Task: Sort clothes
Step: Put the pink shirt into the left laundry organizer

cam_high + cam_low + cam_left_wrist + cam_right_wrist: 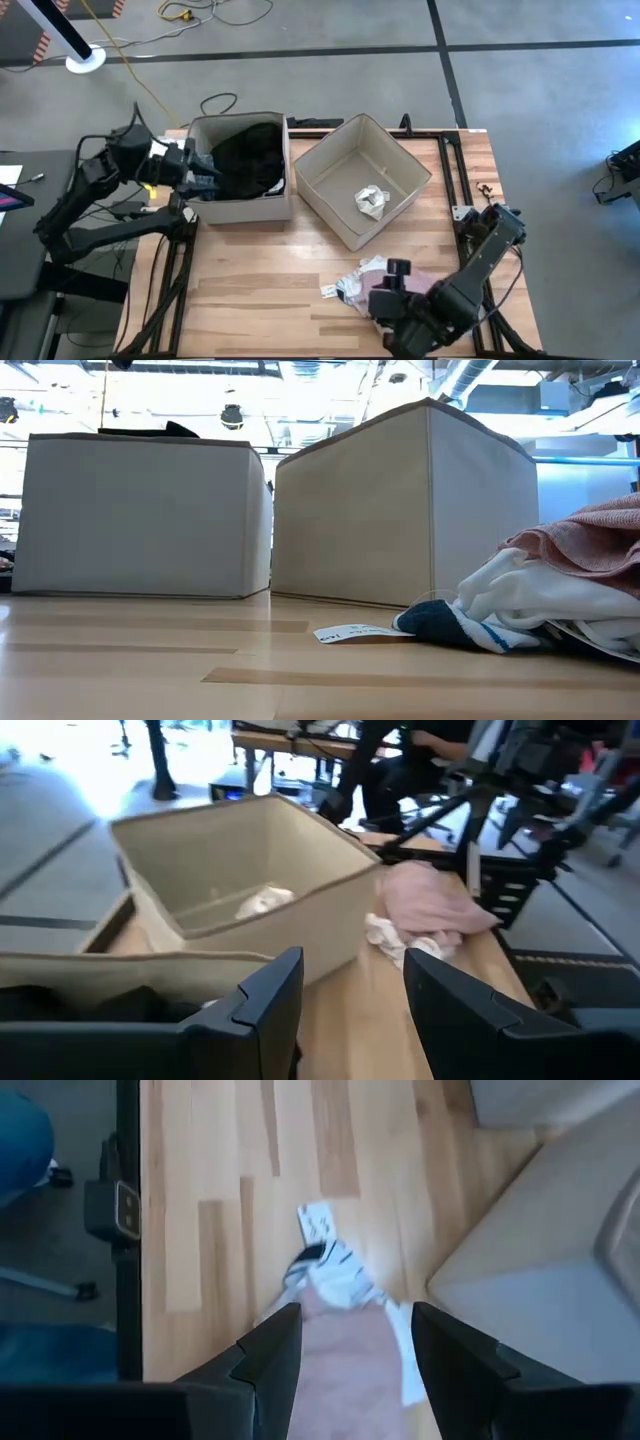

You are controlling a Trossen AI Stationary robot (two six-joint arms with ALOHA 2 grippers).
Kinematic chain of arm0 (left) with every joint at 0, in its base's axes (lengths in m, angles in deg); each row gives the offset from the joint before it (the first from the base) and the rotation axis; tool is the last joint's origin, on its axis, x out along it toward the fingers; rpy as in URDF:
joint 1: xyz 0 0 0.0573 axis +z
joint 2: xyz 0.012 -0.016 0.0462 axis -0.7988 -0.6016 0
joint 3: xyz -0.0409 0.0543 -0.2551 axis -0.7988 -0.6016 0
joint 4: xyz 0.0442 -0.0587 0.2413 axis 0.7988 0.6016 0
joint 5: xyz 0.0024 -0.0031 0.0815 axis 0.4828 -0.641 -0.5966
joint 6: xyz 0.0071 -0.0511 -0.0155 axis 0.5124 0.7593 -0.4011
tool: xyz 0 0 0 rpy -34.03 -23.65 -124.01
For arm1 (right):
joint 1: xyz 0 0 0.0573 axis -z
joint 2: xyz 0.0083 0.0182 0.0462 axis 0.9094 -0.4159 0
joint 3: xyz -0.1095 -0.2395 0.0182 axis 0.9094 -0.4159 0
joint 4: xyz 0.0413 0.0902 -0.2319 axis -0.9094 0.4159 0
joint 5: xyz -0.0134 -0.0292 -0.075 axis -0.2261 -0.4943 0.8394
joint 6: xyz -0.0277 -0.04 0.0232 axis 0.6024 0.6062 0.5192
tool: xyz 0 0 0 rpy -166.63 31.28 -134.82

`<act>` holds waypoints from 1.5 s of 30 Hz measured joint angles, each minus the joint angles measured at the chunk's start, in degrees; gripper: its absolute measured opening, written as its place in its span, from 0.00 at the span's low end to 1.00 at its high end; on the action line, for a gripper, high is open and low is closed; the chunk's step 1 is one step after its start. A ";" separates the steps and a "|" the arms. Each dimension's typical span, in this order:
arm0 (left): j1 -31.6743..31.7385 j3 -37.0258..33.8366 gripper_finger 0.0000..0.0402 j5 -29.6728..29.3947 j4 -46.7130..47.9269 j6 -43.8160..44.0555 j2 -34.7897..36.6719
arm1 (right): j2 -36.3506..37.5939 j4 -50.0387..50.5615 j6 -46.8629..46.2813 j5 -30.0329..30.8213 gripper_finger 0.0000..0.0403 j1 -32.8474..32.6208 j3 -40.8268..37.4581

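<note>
On table front: pink garment (425, 285) atop white pieces (352, 283) — right gripper (384, 300) partly open above it.
Left box (240, 207): black garment (248, 158) inside — left gripper (207, 176) parted at its rim.
Right box (345, 230): white-grey piece (372, 200).

Even overhead light falls on the wooden table (260, 290) with soft shadows. The low view is backlit by blown-out ceiling lights (300, 390), leaving the beige boxes (140, 515) dim. The left wrist view looks motion-blurred, perhaps defocused.

Two dark six-joint robot arms
Left hand (205, 172) black with a yellow wrist part; right hand (385, 292) all black, angular fingers.
</note>
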 joint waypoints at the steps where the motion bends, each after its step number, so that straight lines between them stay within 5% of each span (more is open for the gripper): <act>1: -0.74 -0.75 0.42 0.04 -0.72 0.23 -0.02 | -0.01 0.31 -1.45 -0.01 0.51 -0.68 -0.68; 12: -11.53 -10.30 0.42 0.04 -17.34 5.77 -0.52 | -0.04 0.51 -17.50 -6.95 0.51 -4.84 -14.43; 21: -23.45 -16.63 0.42 -1.09 -29.01 9.04 -4.33 | -0.04 -1.87 -21.18 -9.51 0.51 -5.26 -23.82; 39: -47.43 -18.88 0.42 -7.86 -48.64 7.97 -26.58 | 0.20 -16.10 -21.74 -12.52 0.51 -4.43 -40.23; 45: -52.34 -18.88 0.42 -11.14 -50.74 7.74 -32.04 | 0.31 -20.70 -22.51 -11.53 0.42 -4.38 -44.46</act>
